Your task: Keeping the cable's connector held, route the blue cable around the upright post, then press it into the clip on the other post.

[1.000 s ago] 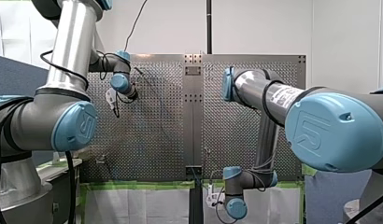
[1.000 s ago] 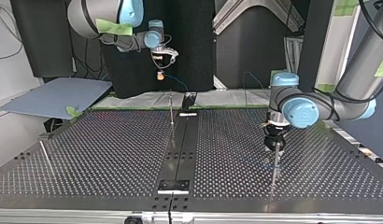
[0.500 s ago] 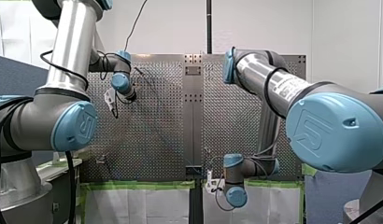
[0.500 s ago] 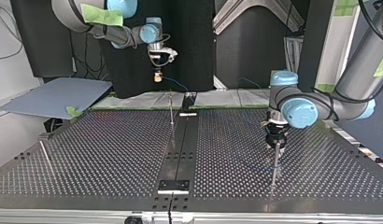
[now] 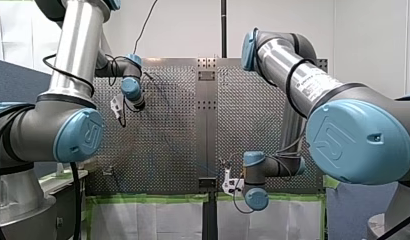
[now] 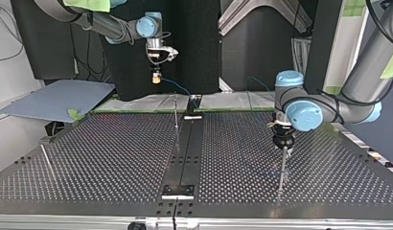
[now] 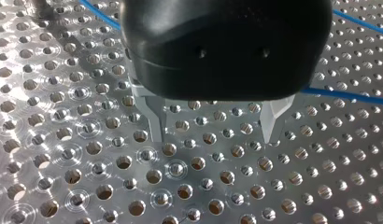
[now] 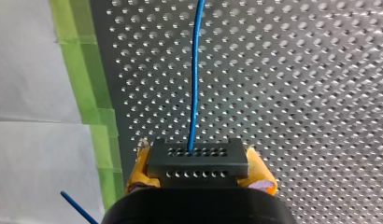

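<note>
Connector (image 8: 197,161), black rectangular block, pinched in right gripper (image 8: 199,163); thin blue cable (image 8: 195,70) points straight ahead over perforated metal worktop (image 8: 297,93); left gripper (image 7: 214,133) spread wide.

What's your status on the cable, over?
Right gripper shut on connector, blue cable runs ahead. Left gripper open, empty, above table. Nothing seen blocking.

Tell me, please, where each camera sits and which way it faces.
Front view: behind and above the arms, facing over the table; my left arm at left, my right arm at right.
Top view: across the table, facing the arms, sides crossed.
Left wrist view: looks along my left gripper at the table.
Right wrist view: looks along my right gripper, shut on the connector.
Shared: both wrist views show the blue cable.
</note>
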### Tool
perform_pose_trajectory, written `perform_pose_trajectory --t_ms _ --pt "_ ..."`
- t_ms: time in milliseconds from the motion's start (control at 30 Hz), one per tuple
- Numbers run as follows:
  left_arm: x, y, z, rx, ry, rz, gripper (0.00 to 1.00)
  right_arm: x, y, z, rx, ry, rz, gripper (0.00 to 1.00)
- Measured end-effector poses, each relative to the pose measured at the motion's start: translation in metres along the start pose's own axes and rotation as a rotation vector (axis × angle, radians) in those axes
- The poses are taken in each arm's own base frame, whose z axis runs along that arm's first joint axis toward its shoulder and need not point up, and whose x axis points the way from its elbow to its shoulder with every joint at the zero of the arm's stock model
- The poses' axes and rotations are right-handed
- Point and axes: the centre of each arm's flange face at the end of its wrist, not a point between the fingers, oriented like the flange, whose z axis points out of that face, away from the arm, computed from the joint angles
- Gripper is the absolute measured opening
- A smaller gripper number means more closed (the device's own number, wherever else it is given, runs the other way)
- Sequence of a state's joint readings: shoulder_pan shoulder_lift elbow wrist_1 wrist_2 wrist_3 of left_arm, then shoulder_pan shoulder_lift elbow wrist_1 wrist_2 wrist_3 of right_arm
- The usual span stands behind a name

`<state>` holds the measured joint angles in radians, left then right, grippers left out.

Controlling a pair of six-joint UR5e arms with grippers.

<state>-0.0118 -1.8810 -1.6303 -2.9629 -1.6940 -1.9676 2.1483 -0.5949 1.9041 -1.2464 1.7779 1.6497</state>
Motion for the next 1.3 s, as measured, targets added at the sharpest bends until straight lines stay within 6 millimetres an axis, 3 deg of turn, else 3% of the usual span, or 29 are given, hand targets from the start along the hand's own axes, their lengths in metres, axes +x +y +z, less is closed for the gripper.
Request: perform_pose_trajectory --t_ms 200,500,1000,1300 --pt "0.002 -0.002 -0.003 -0.006 0.014 -0.015 0.99 0.019 0.002 -0.016 0.001 0.001 0.006 0.0" --pt "0.006 -0.001 -0.006 0.004 0.057 -0.093 0.99 0.014 0.008 -0.044 -0.002 -0.045 -0.005 0.0" --pt "0.01 0.007 -0.01 0.018 0.109 -0.241 0.99 0.014 0.01 -0.045 -0.005 -0.047 -0.008 0.0" --pt "0.008 0.011 -0.026 0.065 0.079 -0.326 0.99 0.014 0.01 -0.044 -0.004 -0.041 -0.008 0.0"
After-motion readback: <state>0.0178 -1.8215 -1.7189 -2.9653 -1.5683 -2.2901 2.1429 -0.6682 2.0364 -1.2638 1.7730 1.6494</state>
